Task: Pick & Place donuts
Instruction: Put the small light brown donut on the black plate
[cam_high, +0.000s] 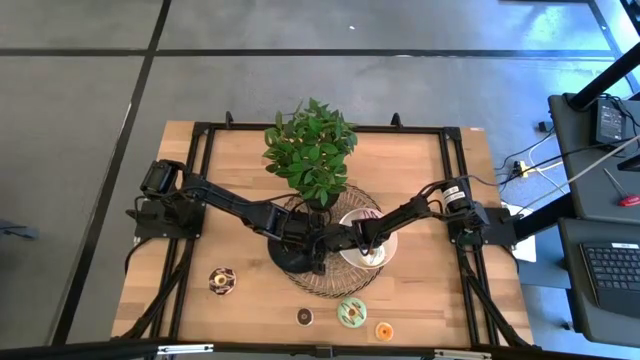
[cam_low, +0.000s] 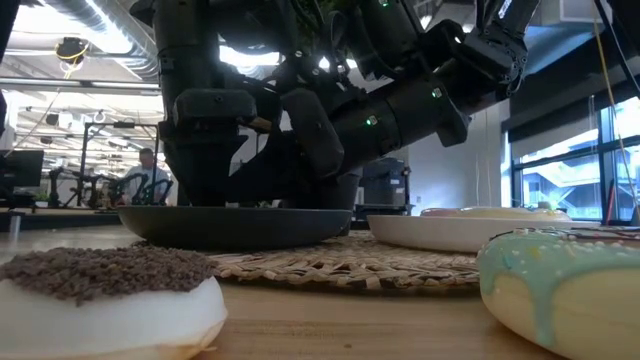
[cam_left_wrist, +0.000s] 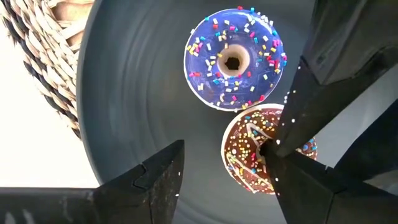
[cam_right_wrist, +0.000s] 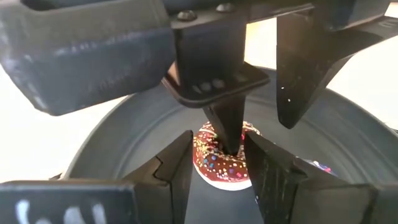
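Note:
A black plate (cam_high: 283, 262) sits on a woven mat, and both grippers hang over it. On the plate (cam_left_wrist: 137, 93) lie a purple sprinkled donut (cam_left_wrist: 235, 59) and a brown sprinkled donut (cam_left_wrist: 249, 155). My left gripper (cam_left_wrist: 224, 149) is open, with one finger over the brown donut's hole and the other over bare plate. My right gripper (cam_right_wrist: 217, 137) is open, its fingers standing on either side of the same brown donut (cam_right_wrist: 221, 163). Several more donuts rest on the table near its near edge: brown-sprinkled (cam_high: 221, 281), small brown (cam_high: 304, 316), green (cam_high: 351, 313) and orange (cam_high: 383, 331). My left gripper comes from above with one fingertip (cam_right_wrist: 228, 134) at the brown donut's hole (cam_right_wrist: 231, 152). The other finger stands apart from the donut's rim, and I cannot tell whether the tip touches. My right gripper's fingers (cam_right_wrist: 177, 168) flank the donut, which lies flat on the plate; whether they touch it I cannot tell.
A white plate (cam_high: 372, 250) lies on the mat (cam_high: 325, 283) just right of the black one. A potted plant (cam_high: 312, 150) stands behind both plates. The two arms cross closely above the black plate. Bare wood lies left and right of the mat.

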